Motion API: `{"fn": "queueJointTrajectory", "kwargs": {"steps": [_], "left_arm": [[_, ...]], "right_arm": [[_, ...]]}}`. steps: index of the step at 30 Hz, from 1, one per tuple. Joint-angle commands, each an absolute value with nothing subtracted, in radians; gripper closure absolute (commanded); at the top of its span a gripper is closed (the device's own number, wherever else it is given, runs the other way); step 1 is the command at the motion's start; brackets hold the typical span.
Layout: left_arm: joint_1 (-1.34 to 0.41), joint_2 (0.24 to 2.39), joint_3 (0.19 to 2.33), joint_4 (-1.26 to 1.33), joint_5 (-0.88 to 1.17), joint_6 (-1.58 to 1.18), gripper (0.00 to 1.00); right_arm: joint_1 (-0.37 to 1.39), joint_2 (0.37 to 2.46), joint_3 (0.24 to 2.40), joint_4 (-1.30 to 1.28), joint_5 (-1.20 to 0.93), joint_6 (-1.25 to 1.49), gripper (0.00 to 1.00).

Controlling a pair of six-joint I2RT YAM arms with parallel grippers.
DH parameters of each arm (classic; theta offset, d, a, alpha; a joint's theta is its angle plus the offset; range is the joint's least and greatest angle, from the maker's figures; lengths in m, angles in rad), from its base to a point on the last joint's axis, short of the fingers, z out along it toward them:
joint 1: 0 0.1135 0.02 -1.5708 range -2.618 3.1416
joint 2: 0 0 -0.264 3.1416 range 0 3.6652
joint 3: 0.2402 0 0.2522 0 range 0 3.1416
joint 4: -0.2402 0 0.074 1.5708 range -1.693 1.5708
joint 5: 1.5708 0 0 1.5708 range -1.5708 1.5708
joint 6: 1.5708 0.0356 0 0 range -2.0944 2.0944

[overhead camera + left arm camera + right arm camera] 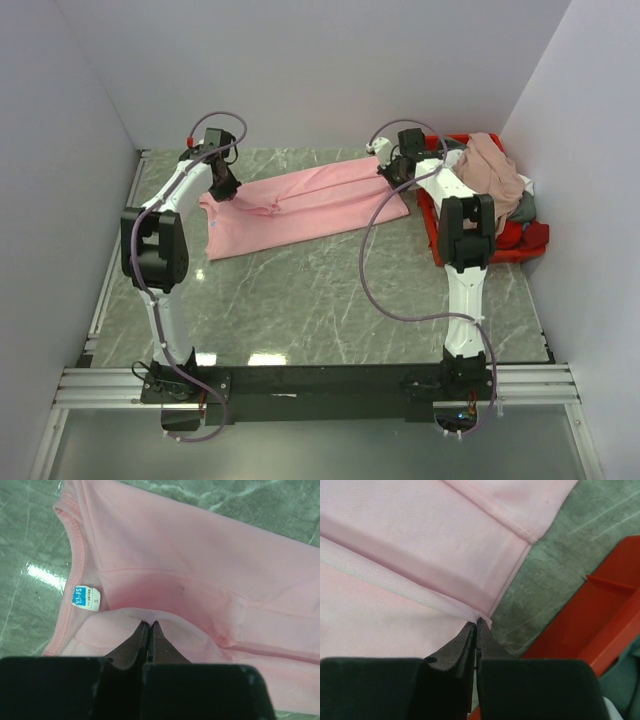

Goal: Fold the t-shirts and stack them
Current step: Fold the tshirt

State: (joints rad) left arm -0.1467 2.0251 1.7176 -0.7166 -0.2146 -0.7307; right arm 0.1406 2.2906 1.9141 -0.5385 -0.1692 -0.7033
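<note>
The light pink t-shirt [300, 205] lies stretched across the far half of the table, partly folded lengthwise. My left gripper [224, 186] is shut on a fold of it near the collar; in the left wrist view [149, 624] the white size label [85, 597] shows beside the neckline. My right gripper [392, 170] is shut on the shirt's hem corner at the right end, seen in the right wrist view [477, 623]. A dusty rose t-shirt [488, 168] lies heaped on top of the red bin [437, 225], with grey cloth [522, 208] and red cloth [528, 237] beside it.
The red plastic bin stands at the far right against the wall; its rim [600, 625] is close to my right gripper. White walls close in the table on the left, back and right. The marble tabletop [320, 300] stretches toward the arm bases.
</note>
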Motion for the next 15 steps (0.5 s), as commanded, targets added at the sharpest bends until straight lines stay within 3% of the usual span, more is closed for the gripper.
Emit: {"fn": "queueJointTrajectory", "kwargs": {"steps": [1, 15], "left_arm": [[-0.138, 2.043, 1.784, -0.724, -0.221, -0.707, 1.0], [-0.123, 2.147, 1.899, -0.716, -0.203, -0.706, 1.0]], "right_arm": [[0.153, 2.302, 1.97, -0.522, -0.15, -0.68, 0.95], [0.167, 2.336, 2.005, -0.491, -0.097, -0.649, 0.96]]}}
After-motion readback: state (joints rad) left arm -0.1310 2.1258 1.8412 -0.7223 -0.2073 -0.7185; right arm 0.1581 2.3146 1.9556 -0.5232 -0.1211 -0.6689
